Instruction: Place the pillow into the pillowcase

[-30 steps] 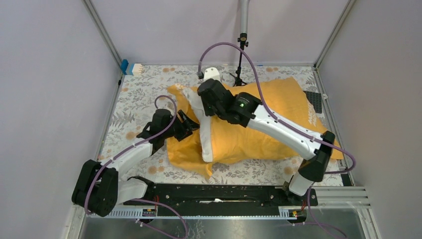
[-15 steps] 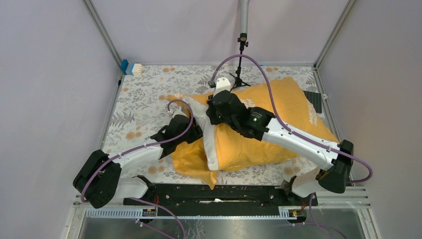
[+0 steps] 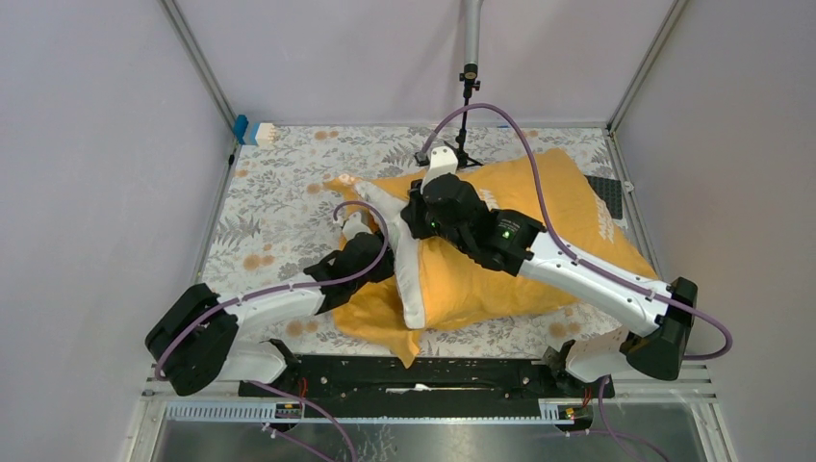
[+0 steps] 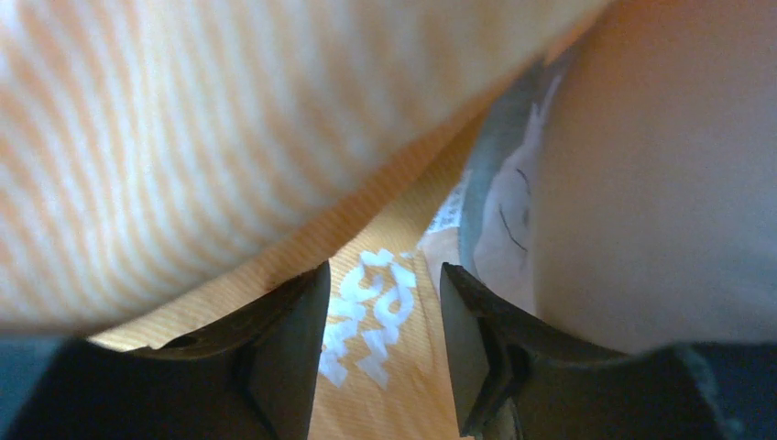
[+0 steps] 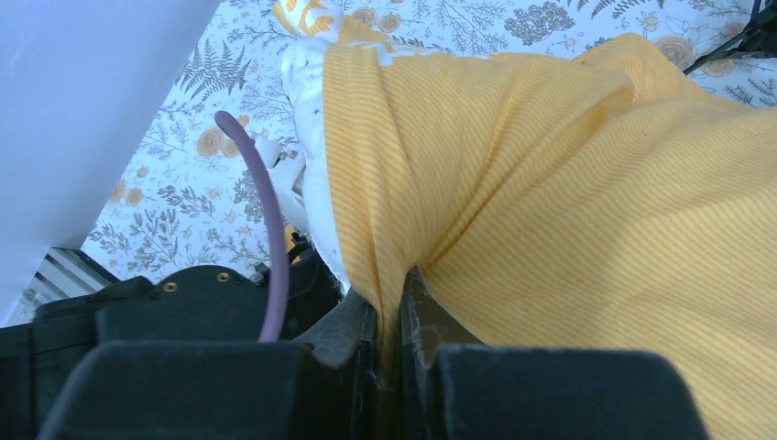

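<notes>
Pillowcase (image 3: 539, 221) lies mid-table (image 3: 279, 192). The pillow (image 3: 409, 279) is mostly inside, with a white edge showing at the left mouth. Both look soft, light and floppy; the cloth likely bunches and slips, so grip the mouth hem, not the bulk. Right tool (image 5: 392, 298) pinches a pillowcase fold. Left tool (image 4: 383, 302) is half open, printed cloth between the fingers, unclamped. From above its tips are hidden, and pillow depth is unreadable.

Table (image 3: 279, 202), covered in floral-print cloth, is carrying everything. Orange-yellow pillowcase (image 3: 548, 202) is lying across its middle and right side, with the white pillow (image 3: 408, 279) sticking out at the left-hand opening. Small blue-and-white block (image 3: 256, 132) is sitting at the far left corner. Black stand (image 3: 469, 75) is standing at the far edge.
</notes>
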Action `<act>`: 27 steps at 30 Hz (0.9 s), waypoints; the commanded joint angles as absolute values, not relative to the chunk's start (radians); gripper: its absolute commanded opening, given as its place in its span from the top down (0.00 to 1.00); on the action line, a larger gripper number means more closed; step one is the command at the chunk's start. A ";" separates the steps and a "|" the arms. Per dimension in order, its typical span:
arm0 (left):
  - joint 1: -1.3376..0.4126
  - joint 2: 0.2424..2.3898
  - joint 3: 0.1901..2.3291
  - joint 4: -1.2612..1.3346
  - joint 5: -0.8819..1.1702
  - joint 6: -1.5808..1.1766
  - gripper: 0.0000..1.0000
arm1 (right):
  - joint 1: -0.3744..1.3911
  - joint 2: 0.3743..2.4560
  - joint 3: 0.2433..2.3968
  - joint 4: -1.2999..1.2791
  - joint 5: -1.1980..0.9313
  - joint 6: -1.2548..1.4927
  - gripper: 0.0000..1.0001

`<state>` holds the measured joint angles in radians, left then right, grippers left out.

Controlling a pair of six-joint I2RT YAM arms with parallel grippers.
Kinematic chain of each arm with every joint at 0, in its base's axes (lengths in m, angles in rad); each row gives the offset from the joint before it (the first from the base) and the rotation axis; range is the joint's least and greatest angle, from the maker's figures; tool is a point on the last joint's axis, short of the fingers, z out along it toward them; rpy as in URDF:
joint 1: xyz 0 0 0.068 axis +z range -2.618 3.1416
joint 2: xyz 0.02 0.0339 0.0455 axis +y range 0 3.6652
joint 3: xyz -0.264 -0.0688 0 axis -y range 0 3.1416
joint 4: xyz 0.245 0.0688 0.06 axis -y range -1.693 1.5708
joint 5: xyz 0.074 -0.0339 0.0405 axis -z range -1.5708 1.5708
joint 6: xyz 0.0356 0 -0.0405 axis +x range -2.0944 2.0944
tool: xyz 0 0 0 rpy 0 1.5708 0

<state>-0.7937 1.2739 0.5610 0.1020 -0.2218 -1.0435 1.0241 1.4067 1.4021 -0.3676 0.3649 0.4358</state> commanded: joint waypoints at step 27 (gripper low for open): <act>-0.785 1.519 0.678 0.235 -0.489 -1.114 0.88 | 1.025 1.262 1.362 -0.171 0.270 0.559 1.00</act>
<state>-0.8059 1.5307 0.6361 0.2306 -0.4732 -1.1114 1.0080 1.3533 1.3460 -0.3199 0.3214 0.5110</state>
